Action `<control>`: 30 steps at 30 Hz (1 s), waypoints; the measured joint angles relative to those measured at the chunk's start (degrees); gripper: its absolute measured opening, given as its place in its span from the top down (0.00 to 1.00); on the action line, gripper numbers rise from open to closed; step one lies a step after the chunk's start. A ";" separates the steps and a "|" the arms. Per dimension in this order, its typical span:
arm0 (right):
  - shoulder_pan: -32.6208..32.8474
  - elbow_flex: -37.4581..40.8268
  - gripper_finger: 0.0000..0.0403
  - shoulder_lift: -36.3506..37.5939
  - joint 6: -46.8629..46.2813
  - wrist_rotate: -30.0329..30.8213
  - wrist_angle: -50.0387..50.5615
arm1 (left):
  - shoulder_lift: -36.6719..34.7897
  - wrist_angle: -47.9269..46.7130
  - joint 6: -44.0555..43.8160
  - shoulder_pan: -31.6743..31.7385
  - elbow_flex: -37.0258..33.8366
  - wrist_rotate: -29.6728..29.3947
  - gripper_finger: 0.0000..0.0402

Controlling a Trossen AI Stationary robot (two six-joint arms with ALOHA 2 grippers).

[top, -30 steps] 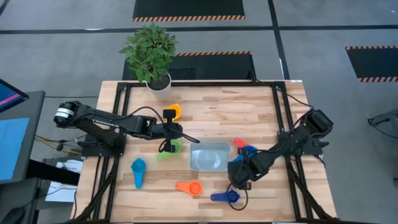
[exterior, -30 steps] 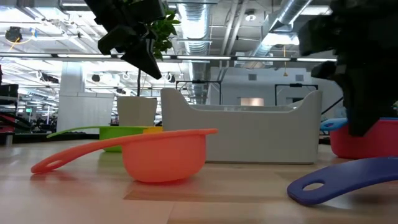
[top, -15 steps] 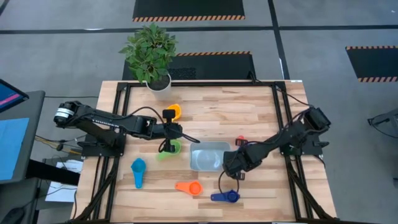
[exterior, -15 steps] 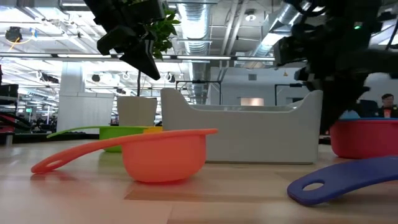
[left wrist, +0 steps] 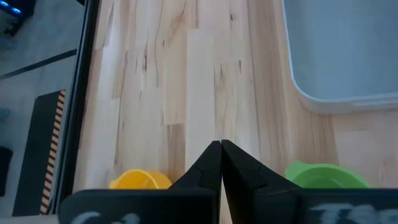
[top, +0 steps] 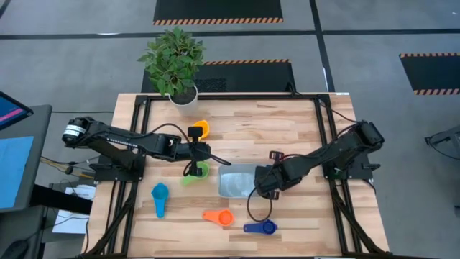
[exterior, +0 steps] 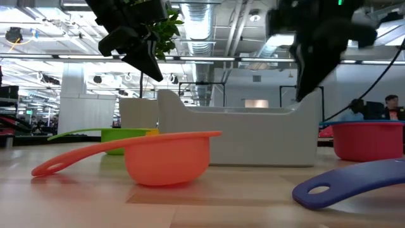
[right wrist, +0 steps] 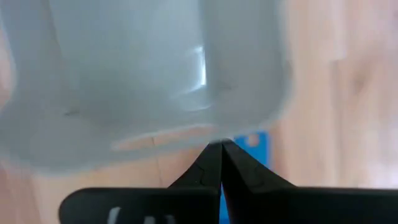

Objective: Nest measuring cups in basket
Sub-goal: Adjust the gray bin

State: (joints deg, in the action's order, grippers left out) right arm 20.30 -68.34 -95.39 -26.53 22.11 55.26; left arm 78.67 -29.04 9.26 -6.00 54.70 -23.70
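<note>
Pale basket (top: pixel 237 182) upright mid-worktop; orange cup (top: pixel 219 216), dark blue cup (top: pixel 261 227), light blue cup (top: pixel 159 197), green cup (top: pixel 197 173), yellow cup (top: pixel 203 129) around it.

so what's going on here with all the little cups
Two robot arms are meant to nest measuring cups in the basket, which has no cup in it yet. The right gripper hangs over the basket's right end with its jaws closed, and no cup shows in them. The left gripper, also closed, hovers between the yellow cup and the green cup. The orange cup, dark blue cup and light blue cup lie on the table.
</note>
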 joint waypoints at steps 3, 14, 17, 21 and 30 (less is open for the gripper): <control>0.77 -2.94 0.95 3.04 -2.70 1.16 6.23 | 0.01 -0.17 -0.15 0.00 0.00 0.00 1.00; 7.78 -0.70 0.94 7.71 -24.38 -1.29 18.72 | 0.03 -0.05 -0.70 0.02 0.01 2.13 1.00; 9.06 2.63 0.93 7.71 -31.39 -1.10 23.04 | 0.42 5.34 1.72 0.00 0.00 9.17 1.00; 10.53 6.25 0.96 9.42 -40.60 0.01 26.96 | 2.86 16.98 7.12 0.61 0.20 13.46 1.00; 11.49 8.09 0.94 18.62 -51.00 5.32 28.23 | 18.58 21.85 12.72 6.02 18.01 24.50 1.00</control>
State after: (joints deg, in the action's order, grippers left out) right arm 31.79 -60.25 -76.77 -77.54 27.43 83.48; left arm 97.24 -7.19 21.98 0.02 72.71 0.79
